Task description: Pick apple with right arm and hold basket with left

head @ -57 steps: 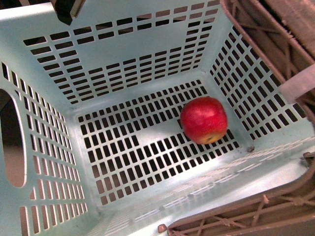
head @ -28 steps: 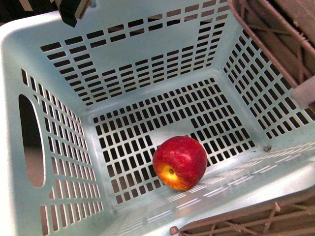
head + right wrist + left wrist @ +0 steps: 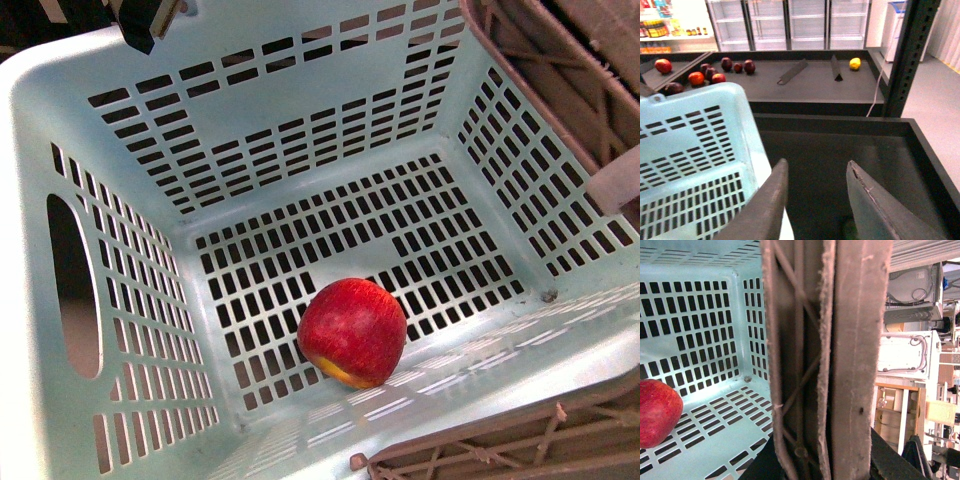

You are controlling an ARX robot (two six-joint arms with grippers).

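Beyond the basket, dark shelf [image 3: 815, 80]: seen in the right wrist view only. Red fruit [image 3: 696, 78] lies at one end and a single yellow fruit [image 3: 855, 63] near the other. Glass-door cabinets [image 3: 790, 20] stand behind it.
Basket [image 3: 280, 100]: pale mint-aqua plastic, viewed from above into its interior. Walls and floor are slotted, and an oval hand hole [image 3: 75, 285] is cut in the left wall. One corner [image 3: 715, 115] is seen in the right wrist view, beside the right fingers.
Brown handles [image 3: 850, 340]: two ribbed bars lying side by side, touching. They are also seen at the right edge of the front view, where a white band [image 3: 615, 180] crosses one.
Right gripper [image 3: 817, 200]: fingers [image 3: 765, 205] are spread apart, with nothing between them. They are held outside the basket wall, over a dark tray [image 3: 840, 145].
Left gripper [image 3: 822, 467]: fingers [image 3: 760, 467] are closed on the brown handles, one on each side.
Apple [image 3: 352, 332]: glossy red, with a yellow patch turned down toward the near wall. It rests on the slotted floor, touching the foot of the near wall, left of centre.
Apple relative to fingers: well apart from both pairs. It lies down inside the basket, away from the left fingers at the handles, and does not appear in the right wrist view.
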